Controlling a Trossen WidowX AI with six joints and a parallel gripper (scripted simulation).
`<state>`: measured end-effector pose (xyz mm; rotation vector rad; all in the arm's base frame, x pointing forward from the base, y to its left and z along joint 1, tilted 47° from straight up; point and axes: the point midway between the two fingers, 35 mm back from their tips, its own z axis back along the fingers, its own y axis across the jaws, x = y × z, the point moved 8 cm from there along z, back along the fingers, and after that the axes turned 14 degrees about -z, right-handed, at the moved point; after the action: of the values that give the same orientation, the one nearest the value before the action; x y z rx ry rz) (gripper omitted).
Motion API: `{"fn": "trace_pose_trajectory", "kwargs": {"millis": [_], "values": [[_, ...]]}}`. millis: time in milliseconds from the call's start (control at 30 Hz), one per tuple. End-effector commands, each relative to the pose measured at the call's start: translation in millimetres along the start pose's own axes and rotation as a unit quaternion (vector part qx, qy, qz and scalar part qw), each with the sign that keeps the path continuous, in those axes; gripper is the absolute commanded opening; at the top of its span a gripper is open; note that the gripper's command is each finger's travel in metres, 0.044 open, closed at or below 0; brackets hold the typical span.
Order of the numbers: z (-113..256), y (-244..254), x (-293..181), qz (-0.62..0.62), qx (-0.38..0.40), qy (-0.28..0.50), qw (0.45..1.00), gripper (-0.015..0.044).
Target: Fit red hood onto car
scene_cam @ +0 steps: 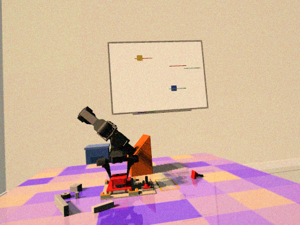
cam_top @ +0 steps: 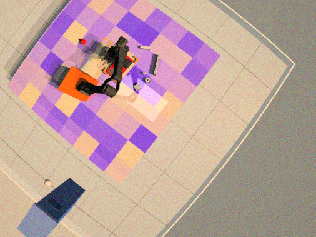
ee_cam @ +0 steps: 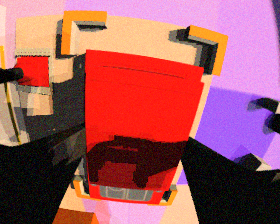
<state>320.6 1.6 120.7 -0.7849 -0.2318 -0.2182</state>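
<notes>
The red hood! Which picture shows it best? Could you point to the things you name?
The wrist view: the hood (cam_top: 111,69) (scene_cam: 120,181) (ee_cam: 142,100) fills its middle, seen from above. The top view shows only red bits around the arm; the exterior view shows it small, from the side.
</notes>
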Motion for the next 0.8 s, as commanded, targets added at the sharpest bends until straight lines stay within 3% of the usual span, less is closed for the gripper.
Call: {"fn": "trace_pose_trajectory", "kwargs": {"millis": [0, 767], "values": [[1.5, -0.3, 0.1, -0.002, 0.000, 0.000, 1.000, 0.0000], [-3.7, -0.6, -0.8, -0.001, -0.001, -0.002, 1.000, 0.0000]]}}
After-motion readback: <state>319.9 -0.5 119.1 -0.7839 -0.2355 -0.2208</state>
